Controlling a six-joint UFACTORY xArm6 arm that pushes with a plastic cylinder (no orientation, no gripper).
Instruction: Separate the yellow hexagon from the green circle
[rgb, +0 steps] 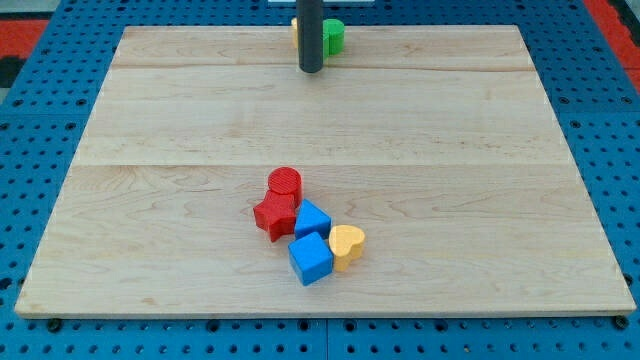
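**Hexagon and circle at the far edge, rod in front**

Hexagon first: I see only a thin yellow-orange sliver of it at the view's top edge of the board, poking out on the view's left of my rod. Its shape, facing and long axis I cannot tell from so little. The green circle sits on the rod's other side, a short rounded plastic block with a flat top, at the same top edge. Whether the two touch behind the rod I cannot tell.

My rod is a straight, smooth, dark cylinder standing upright. My tip rests on the board just toward the view's bottom from the pair, roughly between them, and I cannot say that it touches either. It has no fingers to open or close and it holds nothing.

The board is pale wood with fine grain running across the view and two faint seams between planks. Around it lies a blue perforated surface.

Well apart, toward the view's bottom centre, a cluster sits packed together: a ribbed red cylinder, a red star-like block just below it, a blue block, a blue cube, and a yellow heart against the cube's right.
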